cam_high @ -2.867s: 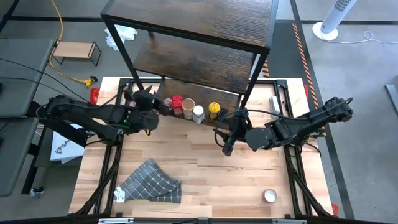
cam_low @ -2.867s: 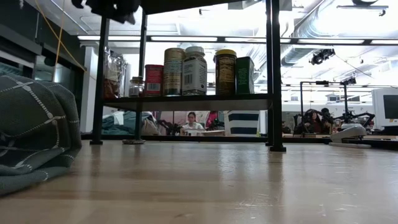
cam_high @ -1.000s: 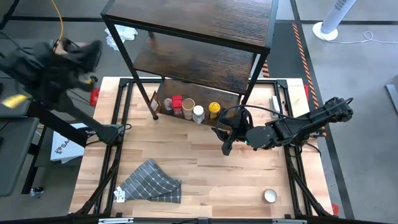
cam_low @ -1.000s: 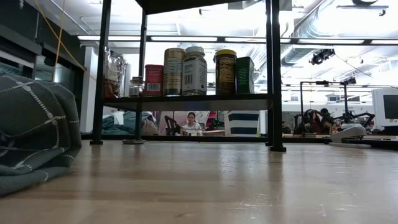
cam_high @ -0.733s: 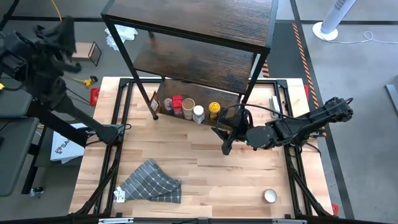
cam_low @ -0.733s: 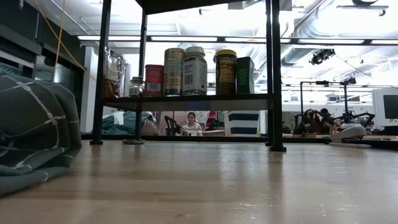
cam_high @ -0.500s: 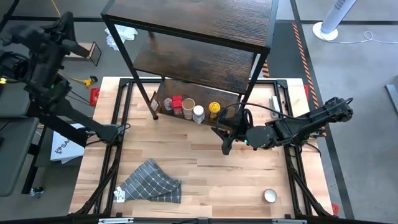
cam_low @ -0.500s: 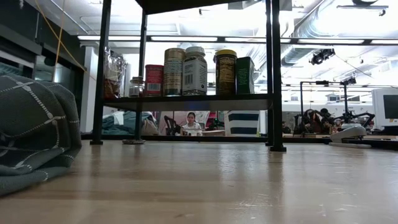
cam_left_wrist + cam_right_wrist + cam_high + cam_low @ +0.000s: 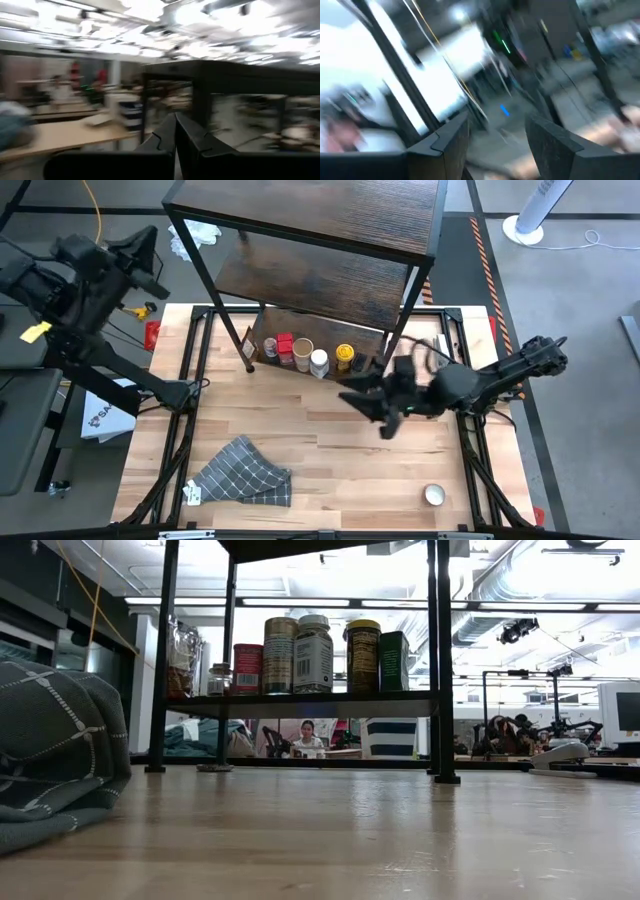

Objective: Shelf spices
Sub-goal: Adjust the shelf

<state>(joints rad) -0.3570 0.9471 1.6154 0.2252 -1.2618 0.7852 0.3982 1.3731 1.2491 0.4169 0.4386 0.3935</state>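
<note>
Your right gripper (image 9: 385, 412) has risen and turned in front of the shelf (image 9: 330, 255), fingers parted, empty. Left gripper (image 9: 140, 265), clenched, waits off-table. Spices (image 9: 318, 362) stand shelved; fetch the tin (image 9: 434, 495) next.

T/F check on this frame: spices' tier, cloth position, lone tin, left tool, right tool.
1. The spices stand on the shelf's lowest tier. True.
2. The grey checked cloth hangs on the shelf. False: it lies on the table.
3. A small round tin sits alone on the table. True.
4. The left tool is open. False: its fingers are shut together.
5. The right tool grips a jar. False: open, nothing between its fingers.
</note>
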